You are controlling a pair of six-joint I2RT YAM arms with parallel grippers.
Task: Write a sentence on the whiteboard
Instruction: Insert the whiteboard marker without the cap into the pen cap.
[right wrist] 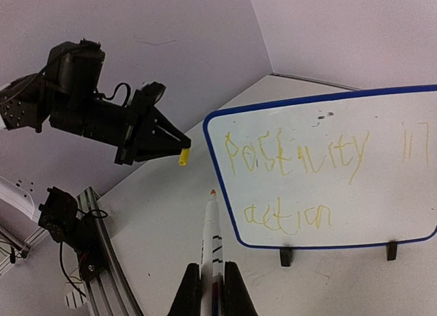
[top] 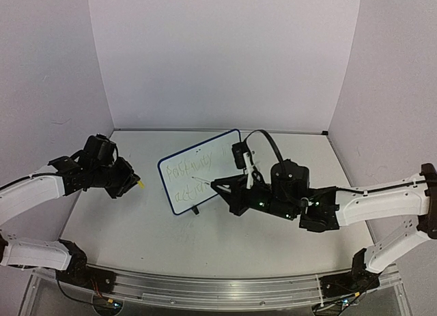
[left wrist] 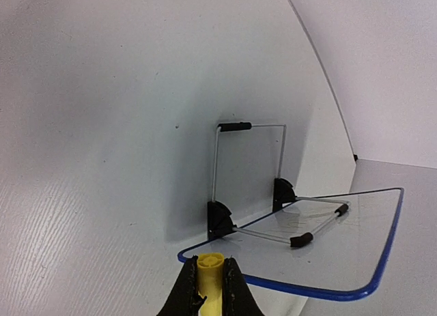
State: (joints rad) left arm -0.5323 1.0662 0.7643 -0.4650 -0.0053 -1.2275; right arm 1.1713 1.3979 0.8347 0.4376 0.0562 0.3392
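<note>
At nine o'clock in the top view the left gripper (top: pixel 134 183) hangs above the flat white table (top: pixel 136 227); its jaws are narrow, pinched on a small yellow plastic marker cap (top: pixel 141 184), well apart from the writing. Toward the centre stands the small rectangular white whiteboard (top: pixel 220 151) with a thin blue rounded frame and two black feet; its long axis runs from about eight o'clock to two o'clock. On it the sentence (right wrist: pixel 293 158), a thin yellow handwritten scrawl in two lines, seems to read "positivity in action". At three o'clock the right gripper (top: pixel 218 185) is closed narrowly on a slim white marker (right wrist: pixel 210 234) with a yellow tip; the marker's long axis points to nine o'clock, at the lower line. The board lies at nine to ten o'clock from this gripper, so the right arm is clearly the nearer one; in the right wrist view the tip appears just off the board's left edge, not touching, I judge. The writing looks close to finished; any further stroke would belong to the right arm.
</note>
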